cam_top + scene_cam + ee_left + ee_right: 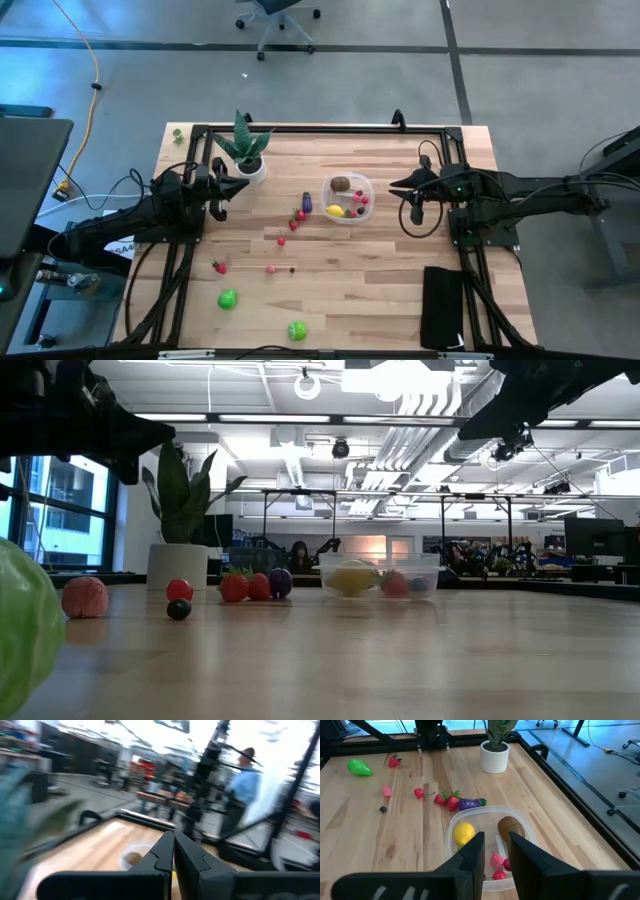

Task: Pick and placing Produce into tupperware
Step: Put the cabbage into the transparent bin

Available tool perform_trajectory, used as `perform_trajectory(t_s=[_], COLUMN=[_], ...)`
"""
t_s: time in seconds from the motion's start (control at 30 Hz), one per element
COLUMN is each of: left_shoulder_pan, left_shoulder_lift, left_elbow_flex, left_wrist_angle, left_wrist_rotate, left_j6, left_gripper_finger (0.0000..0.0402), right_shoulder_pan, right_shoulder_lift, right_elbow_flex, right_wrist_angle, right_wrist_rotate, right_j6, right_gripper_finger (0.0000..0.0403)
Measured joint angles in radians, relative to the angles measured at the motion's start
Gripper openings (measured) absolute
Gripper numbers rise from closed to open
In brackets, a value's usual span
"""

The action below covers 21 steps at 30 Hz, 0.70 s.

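Jaws clear of tupperware (pixel 347 197), potted plant (pixel 243 150) beside, strawberries (pixel 298 214) between

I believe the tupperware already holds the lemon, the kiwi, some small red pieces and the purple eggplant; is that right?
Not quite. The tupperware holds the lemon, the kiwi and small red pieces, but the purple eggplant lies on the table just outside its rim, beside two strawberries. The right wrist view shows this.

Clear tupperware (pixel 530 837) — yellow lemon (pixel 464 833), brown kiwi (pixel 511 827); purple eggplant (pixel 471 804) outside.
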Motion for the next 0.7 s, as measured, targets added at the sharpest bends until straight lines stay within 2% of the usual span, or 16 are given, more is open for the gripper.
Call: perform_trajectory(t_s=[0.07,0.33,0.47,0.57,0.63,0.7], left_shoulder_pan=[0.0,0.0,0.0,-0.001,-0.004,-0.025], left_shoulder_lift=[0.0,0.0,0.0,0.0,0.001,0.0], left_elbow_flex=[0.0,0.0,0.0,0.0,0.0,0.008], left_wrist_angle=[-0.001,0.0,0.003,0.088,0.22,0.369], left_wrist_rotate=[-0.029,-0.035,-0.037,0.106,0.251,0.352], left_j6=[-0.004,-0.034,0.004,0.046,0.04,0.005], left_gripper_finger=[0.0003,0.0003,0.0003,0.0003,0.0003,0.0003], right_shoulder_pan=[0.0,0.0,0.0,0.0,0.0,0.0], right_shoulder_lift=[0.0,0.0,0.0,0.0,0.0,0.0], right_elbow_flex=[0.0,0.0,0.0,0.0,0.0,0.0], right_wrist_angle=[0.0,0.0,0.0,0.0,0.0,0.0], right_wrist_rotate=[0.0,0.0,0.0,0.0,0.0,0.0], right_j6=[0.0,0.0,0.0,0.0,0.0,0.0], right_gripper_finger=[0.0073,0.0073,0.0073,0.0073,0.0073,0.0073])
